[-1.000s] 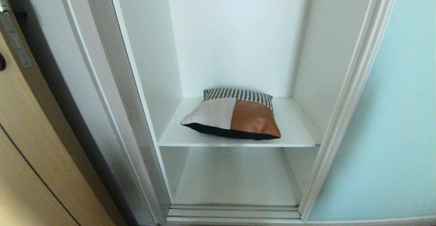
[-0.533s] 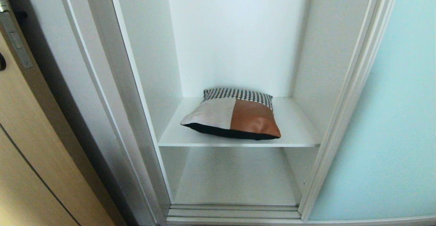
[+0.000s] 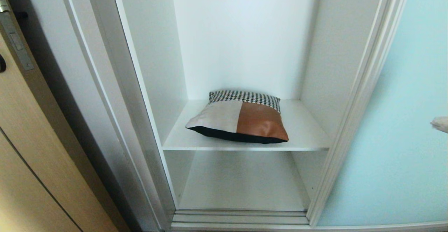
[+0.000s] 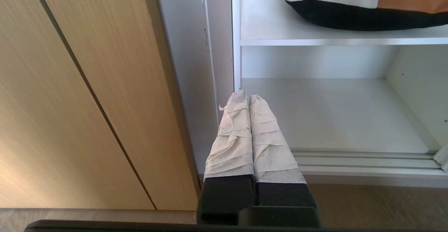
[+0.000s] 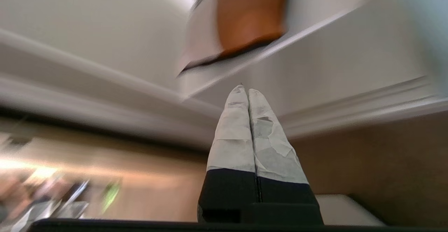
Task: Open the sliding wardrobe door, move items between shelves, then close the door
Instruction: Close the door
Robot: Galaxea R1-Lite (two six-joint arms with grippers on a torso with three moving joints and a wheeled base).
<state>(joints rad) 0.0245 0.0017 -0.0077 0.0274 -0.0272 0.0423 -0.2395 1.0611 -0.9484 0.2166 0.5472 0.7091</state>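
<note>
Our right gripper (image 5: 248, 91): both tape-wrapped fingers pressed flat together, nothing between them. In the head view only its pale tip (image 3: 440, 123) shows, at the right edge, in front of the sliding wardrobe door (image 3: 395, 127). In the right wrist view it points toward the front edge of the upper shelf (image 5: 245, 65), with the cushion (image 5: 245, 22) lying on that board beyond it; that view is smeared.

Our left gripper (image 4: 249, 97): fingers likewise closed tight against each other, empty. It sits low, outside the wardrobe, near the bottom of the grey upright (image 4: 190, 85) that stands beside the upper shelf's left end.

Cushion (image 3: 241, 118): one piece, houndstooth strip at the back, cream panel left, rust-orange panel right, dark underside. It lies flat on the middle of the upper shelf (image 3: 304, 134), its front edge close to the shelf's front edge, touched by neither gripper.

Lower shelf (image 3: 241, 183): directly beneath the upper shelf, white, bare.

Sliding wardrobe door: frosted pale aqua glass in a silver frame, standing to the right of the upper shelf, so the compartment is open to us.

Floor track (image 3: 241, 218): below and in front of the lower shelf.

Tan wooden door (image 3: 31, 162): well left of the upper shelf, with a metal latch plate (image 3: 15, 41).
</note>
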